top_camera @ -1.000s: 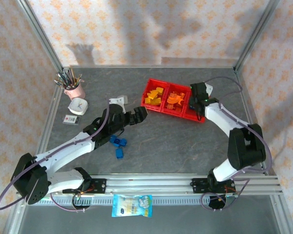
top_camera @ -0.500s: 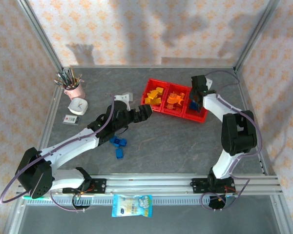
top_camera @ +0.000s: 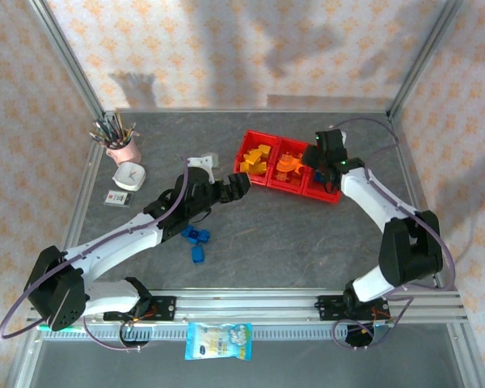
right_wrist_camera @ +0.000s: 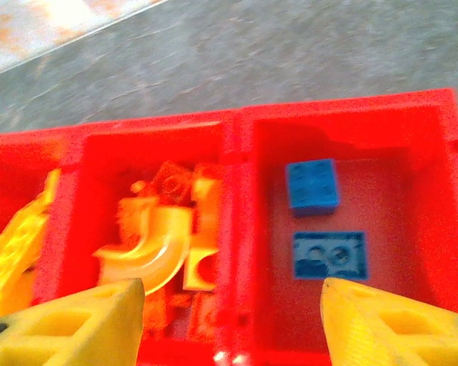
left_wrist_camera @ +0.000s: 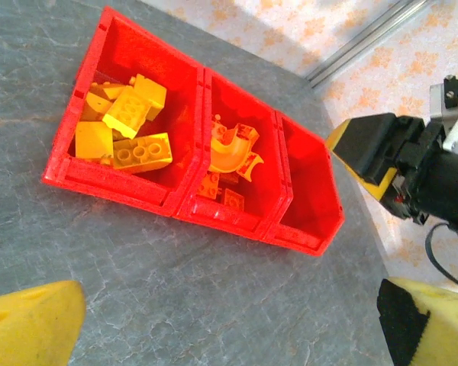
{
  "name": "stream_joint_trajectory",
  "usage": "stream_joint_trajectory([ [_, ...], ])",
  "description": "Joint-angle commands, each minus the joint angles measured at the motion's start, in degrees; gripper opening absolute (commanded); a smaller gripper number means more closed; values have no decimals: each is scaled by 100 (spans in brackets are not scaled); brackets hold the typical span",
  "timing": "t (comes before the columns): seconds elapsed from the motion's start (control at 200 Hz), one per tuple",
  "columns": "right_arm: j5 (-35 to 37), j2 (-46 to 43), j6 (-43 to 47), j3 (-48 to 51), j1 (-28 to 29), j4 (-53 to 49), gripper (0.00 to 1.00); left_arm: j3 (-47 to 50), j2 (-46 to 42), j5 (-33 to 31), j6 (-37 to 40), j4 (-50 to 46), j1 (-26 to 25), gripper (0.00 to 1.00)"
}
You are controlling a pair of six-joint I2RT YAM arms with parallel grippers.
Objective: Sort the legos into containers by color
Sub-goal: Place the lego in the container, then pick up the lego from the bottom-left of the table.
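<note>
Two blue bricks (right_wrist_camera: 312, 187) lie under my open right claw (right_wrist_camera: 229, 293); dipping lower could knock the tray (right_wrist_camera: 343, 108)

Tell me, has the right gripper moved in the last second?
Yes. The right gripper has swung left along the red tray, from above its right compartment toward the divider with the middle one.

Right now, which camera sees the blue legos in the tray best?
The right wrist view: both blue legos lie in the red tray's end compartment. From the top the right arm covers them; from the left wrist the tray wall hides them.
</note>
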State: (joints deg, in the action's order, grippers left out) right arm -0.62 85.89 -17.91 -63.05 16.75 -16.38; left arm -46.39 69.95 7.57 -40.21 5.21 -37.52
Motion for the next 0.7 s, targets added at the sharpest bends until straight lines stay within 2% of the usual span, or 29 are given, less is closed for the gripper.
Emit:
stream_joint_trajectory([
  [0.0, -188, -308, 30, 206, 330, -175, 62, 103, -264, -307, 120, -152, -21, 99],
  [0.35, -267, -458, -96, 512, 1762, 72, 64, 593, -1017, -895, -90, -591, -19, 99],
  [0.696, -188, 414, -477, 249, 3192, 754, 68, 969, -1969, -1570, -289, -1451, -1, 99],
])
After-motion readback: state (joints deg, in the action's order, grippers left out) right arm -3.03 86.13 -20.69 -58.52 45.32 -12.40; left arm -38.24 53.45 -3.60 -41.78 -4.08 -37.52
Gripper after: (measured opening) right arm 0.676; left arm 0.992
